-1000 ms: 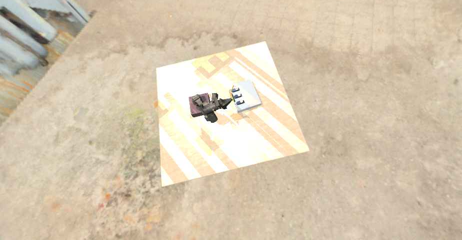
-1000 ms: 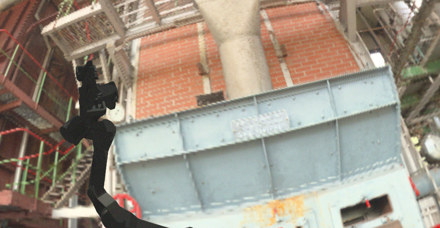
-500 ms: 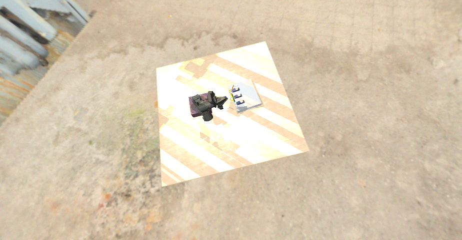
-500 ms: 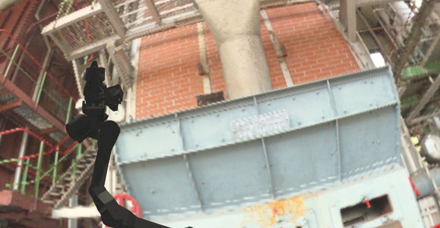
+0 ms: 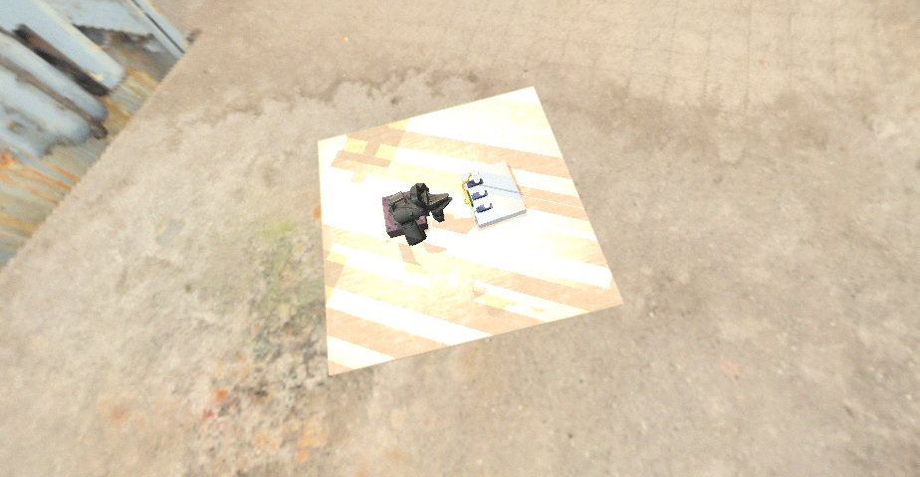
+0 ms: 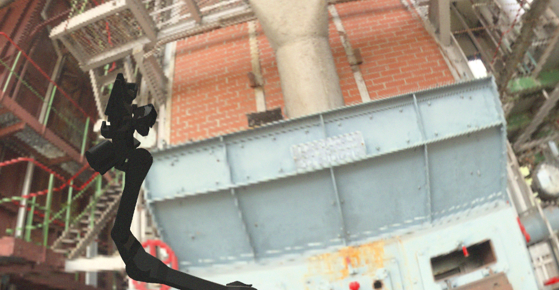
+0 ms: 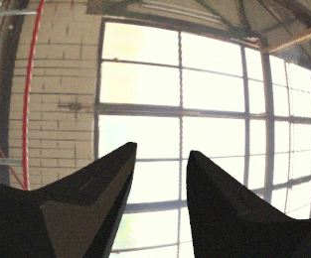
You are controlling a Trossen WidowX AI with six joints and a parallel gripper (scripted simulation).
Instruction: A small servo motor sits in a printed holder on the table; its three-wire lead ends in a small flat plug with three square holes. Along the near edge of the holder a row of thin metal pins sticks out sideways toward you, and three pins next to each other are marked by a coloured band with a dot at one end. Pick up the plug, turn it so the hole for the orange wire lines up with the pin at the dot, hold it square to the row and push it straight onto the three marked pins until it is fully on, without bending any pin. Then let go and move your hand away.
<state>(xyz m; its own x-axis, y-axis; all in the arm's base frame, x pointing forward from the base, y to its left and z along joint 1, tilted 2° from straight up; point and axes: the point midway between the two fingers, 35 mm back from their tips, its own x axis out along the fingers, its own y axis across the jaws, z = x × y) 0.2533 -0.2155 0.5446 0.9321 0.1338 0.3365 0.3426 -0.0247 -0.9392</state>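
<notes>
The pale grey holder [image 5: 506, 198] lies on the table in the top view, with three small dark blue servo motors [image 5: 479, 194] in a row at its left side. Thin yellow-orange leads [image 5: 466, 192] curl along that side. The plug, the pins, the coloured band and its dot are too small to tell. My black gripper [image 5: 447, 208] [image 7: 163, 148] is left of the holder in the top view. The wrist view looks past its fingertips at windows and wall, so it points away from the table. The fingers stand apart with nothing between them; the gripper is open.
The arm stands on a dark purple block [image 5: 390, 228] on the striped wooden table [image 5: 385, 320], left of the holder. Concrete floor surrounds the table. In the exterior view the dark arm [image 6: 129, 202] rises at the left; neither table nor holder shows there.
</notes>
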